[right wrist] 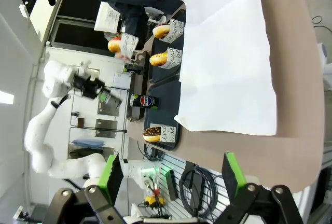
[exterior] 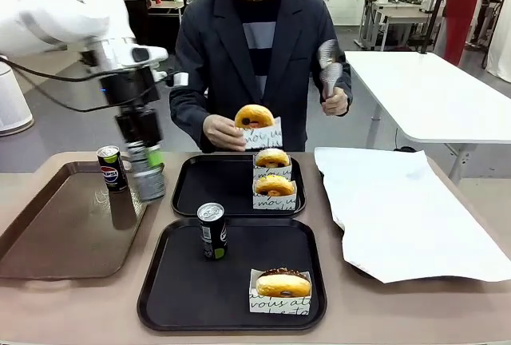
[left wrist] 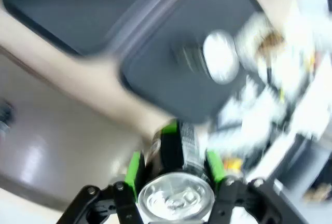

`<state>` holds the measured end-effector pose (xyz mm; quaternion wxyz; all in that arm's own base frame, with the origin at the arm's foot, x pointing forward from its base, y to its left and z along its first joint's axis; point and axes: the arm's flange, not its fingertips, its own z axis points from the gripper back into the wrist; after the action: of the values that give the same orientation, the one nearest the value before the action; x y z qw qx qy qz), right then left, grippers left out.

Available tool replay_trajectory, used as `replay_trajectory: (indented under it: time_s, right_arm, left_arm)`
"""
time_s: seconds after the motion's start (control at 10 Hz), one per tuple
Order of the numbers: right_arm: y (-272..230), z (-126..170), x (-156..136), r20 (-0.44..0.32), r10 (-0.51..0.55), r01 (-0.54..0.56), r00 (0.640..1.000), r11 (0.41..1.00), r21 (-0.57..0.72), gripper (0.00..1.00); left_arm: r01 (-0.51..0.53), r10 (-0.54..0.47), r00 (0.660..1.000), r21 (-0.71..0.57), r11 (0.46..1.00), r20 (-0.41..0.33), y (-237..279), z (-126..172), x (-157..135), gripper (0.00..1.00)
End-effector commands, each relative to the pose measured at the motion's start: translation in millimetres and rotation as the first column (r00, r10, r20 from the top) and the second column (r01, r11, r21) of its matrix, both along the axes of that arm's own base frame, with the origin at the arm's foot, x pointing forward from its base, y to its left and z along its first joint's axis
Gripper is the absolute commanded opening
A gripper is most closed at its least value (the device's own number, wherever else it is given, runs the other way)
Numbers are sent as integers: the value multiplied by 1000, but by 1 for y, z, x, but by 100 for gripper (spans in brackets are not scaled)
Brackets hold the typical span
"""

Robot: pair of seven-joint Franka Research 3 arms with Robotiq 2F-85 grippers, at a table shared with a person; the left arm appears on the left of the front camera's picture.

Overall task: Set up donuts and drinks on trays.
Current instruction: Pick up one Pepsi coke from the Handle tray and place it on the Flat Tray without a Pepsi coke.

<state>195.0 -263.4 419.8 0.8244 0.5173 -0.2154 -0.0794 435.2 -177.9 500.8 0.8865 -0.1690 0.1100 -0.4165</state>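
My left gripper [exterior: 144,156] is shut on a dark drink can [exterior: 150,183], held in the air over the right rim of the brown tray [exterior: 48,233]; the can is motion-blurred. In the left wrist view the can's silver top [left wrist: 179,198] sits between the green pads [left wrist: 134,169]. A second can [exterior: 212,231] stands on the near black tray [exterior: 176,297] with a sleeved donut [exterior: 281,287]. The far black tray [exterior: 207,193] holds two sleeved donuts [exterior: 275,185]. The person holds another donut [exterior: 255,120] above it. My right gripper [right wrist: 171,175] is open and holds nothing.
A Pepsi can [exterior: 112,168] stands on the brown tray. A white paper sheet [exterior: 399,209] covers the table's right side. The person's other hand holds metal tongs [exterior: 329,65]. A white table [exterior: 439,93] stands behind at the right.
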Motion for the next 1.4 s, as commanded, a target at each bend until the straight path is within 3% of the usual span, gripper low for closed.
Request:
replay_trajectory:
  time_s: [0.0,0.1,0.2,0.5,0.6,1.0,1.3]
  right_arm:
    - [-2,1,2,37,-4,3,999,1000,15,100]
    - [-2,1,2,37,-4,3,999,1000,15,100]
    - [-2,1,2,37,-4,3,999,1000,15,100]
    - [-2,1,2,37,-4,3,999,1000,15,100]
    - [-2,1,2,37,-4,3,999,1000,15,100]
    - [-2,1,2,37,-4,3,999,1000,15,100]
    - [-2,1,2,37,-4,3,999,1000,15,100]
  left_arm:
    - [277,-272,960,98,956,-63,54,19,-95,59]
    - [280,-278,960,115,953,-31,61,20,-122,59]
    - [279,-279,960,147,949,-17,62,21,-128,59]
    - [178,-181,983,158,971,4,59,17,-105,59]
    - [266,-263,964,157,951,-38,66,26,-135,59]
    - [252,-251,968,154,955,-32,62,20,-128,59]
    - [129,-176,969,253,959,174,9,27,-69,59]
